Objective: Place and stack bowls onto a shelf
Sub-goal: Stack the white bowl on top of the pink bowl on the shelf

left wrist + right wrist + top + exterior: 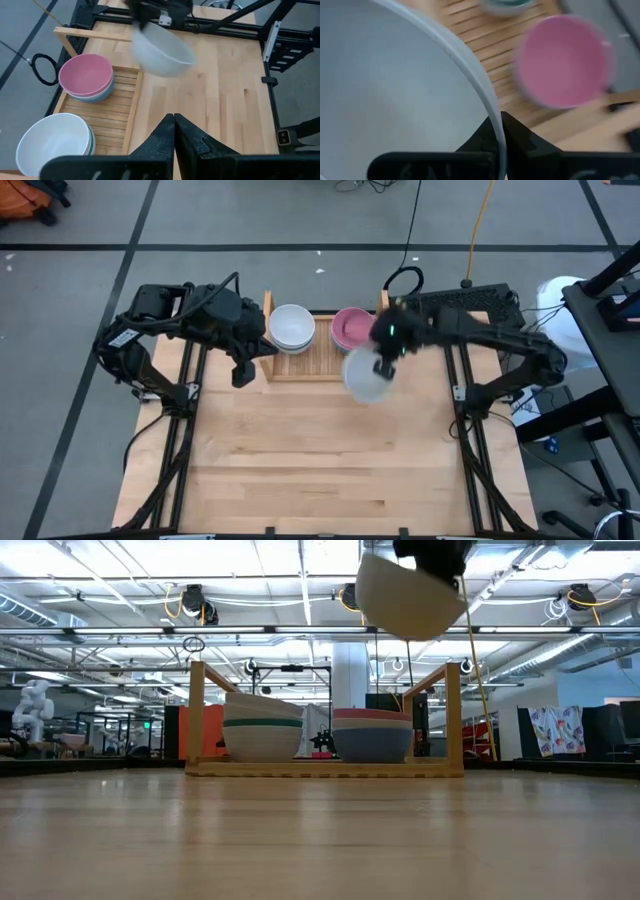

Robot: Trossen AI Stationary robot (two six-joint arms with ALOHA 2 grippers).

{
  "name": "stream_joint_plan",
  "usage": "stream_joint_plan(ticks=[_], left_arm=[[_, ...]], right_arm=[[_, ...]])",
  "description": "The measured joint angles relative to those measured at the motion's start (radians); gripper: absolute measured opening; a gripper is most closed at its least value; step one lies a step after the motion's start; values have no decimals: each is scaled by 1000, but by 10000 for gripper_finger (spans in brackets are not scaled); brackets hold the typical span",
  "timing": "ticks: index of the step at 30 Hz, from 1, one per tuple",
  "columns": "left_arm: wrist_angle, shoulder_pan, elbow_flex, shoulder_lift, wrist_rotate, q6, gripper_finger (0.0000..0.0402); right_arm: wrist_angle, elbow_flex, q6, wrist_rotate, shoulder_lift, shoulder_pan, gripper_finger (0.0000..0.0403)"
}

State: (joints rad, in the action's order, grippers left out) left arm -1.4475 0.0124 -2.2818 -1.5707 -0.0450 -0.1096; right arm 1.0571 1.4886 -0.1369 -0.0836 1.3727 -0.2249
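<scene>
The shelf (300,358) stands at the table's far middle. Its left side bears a stack of white bowls (292,327) with a teal one (262,723) among them. Its right side bears a pink bowl (350,328) resting on a blue one (372,745). My right gripper (385,365) is shut on a white bowl (366,377), high above the table just in front of the shelf's right end. My left gripper (174,117) hovers shut and empty by the shelf's left end. My right gripper pinches the white bowl's rim (490,107), one finger inside the bowl and one outside. The fingers slant down from above. The bowl (410,595) hangs tilted below them, well clear of the table and higher than the shelf's side boards.
The wooden tabletop (320,460) in front of the shelf lies bare. Dark frame rails (470,430) run along both table sides. Upright side boards (196,715) flank the shelf's slatted base.
</scene>
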Motion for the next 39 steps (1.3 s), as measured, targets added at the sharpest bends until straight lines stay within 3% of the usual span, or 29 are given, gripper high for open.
stream_joint_plan(ticks=[7,15,27,39], left_arm=[[9,13,0,0,-13,-49,8],[10,71,0,0,-19,-88,8],[9,159,0,0,-18,-132,8],[9,211,0,0,-17,-132,8]], right_arm=[[-142,5,233,174,32,-258,0],[-331,5,368,244,164,-425,0],[-396,5,415,296,327,-550,0],[-333,5,446,296,368,-581,0]])
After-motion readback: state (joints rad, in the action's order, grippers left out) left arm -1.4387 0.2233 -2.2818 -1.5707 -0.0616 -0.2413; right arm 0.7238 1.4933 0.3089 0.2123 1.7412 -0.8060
